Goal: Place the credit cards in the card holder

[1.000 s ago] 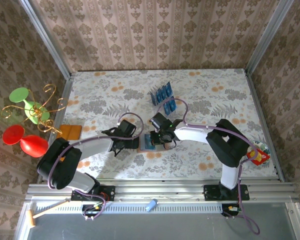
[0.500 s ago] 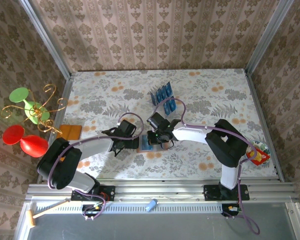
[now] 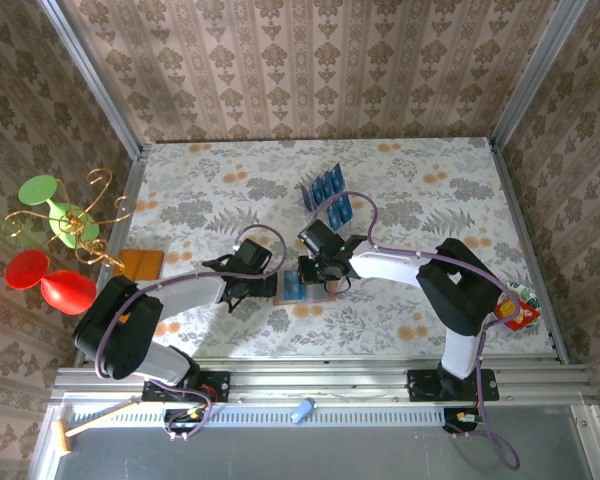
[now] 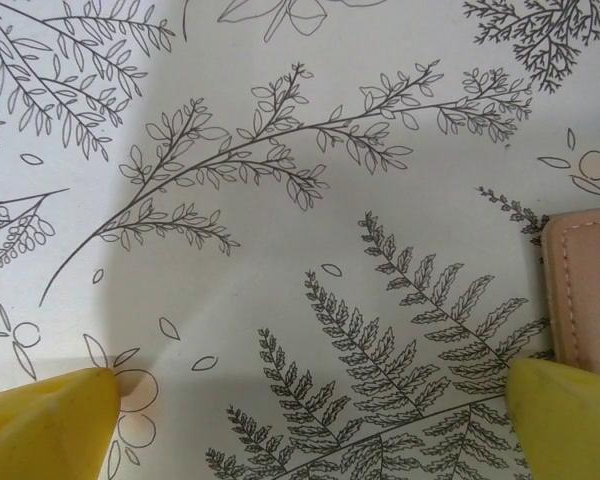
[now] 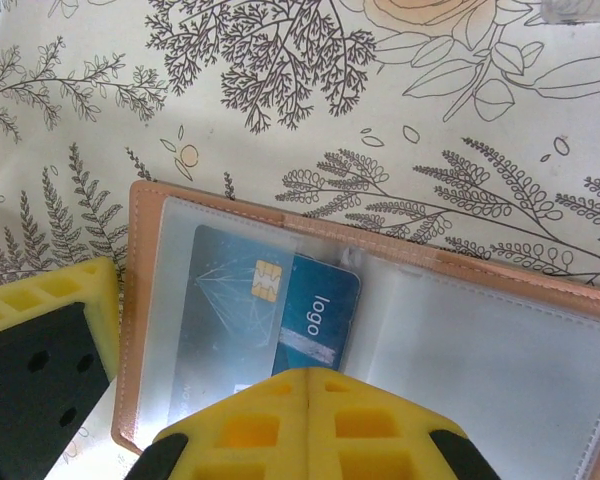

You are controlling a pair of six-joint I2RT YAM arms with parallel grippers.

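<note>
Right gripper [image 5: 310, 385], pinched closed, hovers over the card holder [image 5: 500, 350], a card [image 5: 230, 310] in its sleeve. Left gripper [image 4: 310, 410], spread wide, stands beside its edge. Racked cards [image 3: 325, 187] stand behind.

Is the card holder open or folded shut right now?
Open: the right wrist view shows the card holder spread flat, clear inner pockets up, a blue credit card in the left one.
</note>
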